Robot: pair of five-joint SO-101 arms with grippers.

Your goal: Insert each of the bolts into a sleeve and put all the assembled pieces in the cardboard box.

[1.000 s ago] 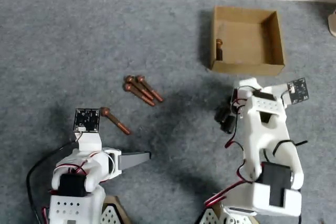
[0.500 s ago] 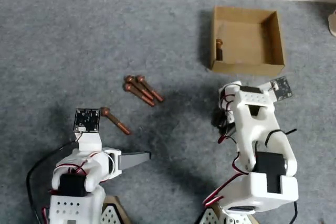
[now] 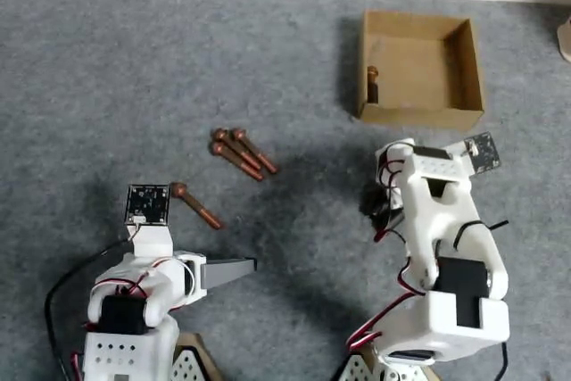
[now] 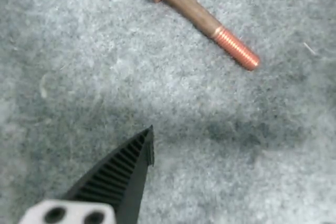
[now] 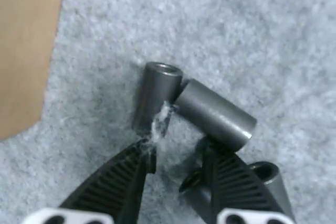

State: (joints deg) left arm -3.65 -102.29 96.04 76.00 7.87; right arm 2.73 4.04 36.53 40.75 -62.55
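Several copper bolts lie on the grey carpet: one (image 3: 196, 205) close to the left arm's camera, also seen as bolt (image 4: 202, 19), and three bunched together (image 3: 243, 153). My left gripper (image 3: 234, 267) is low at the front left, open and holding nothing; one of its fingers (image 4: 123, 174) shows, short of the bolt. Four dark sleeves lie below the cardboard box (image 3: 473, 69): one sleeve (image 5: 157, 95), a second (image 5: 215, 114), a third and a fourth (image 5: 269, 178). My right gripper (image 5: 178, 156) is open just behind them, gripping none. One assembled piece (image 3: 372, 84) lies in the box.
The box's brown wall (image 5: 26, 51) is close beside the sleeves. Carpet between the two arms is bare. A bit of fluff (image 5: 160, 121) clings to a right fingertip. A pale object (image 3: 565, 39) shows at the right edge.
The right arm has swung left and drawn in over the sleeves, mostly in the first half second. The left arm and the bolts have not moved.
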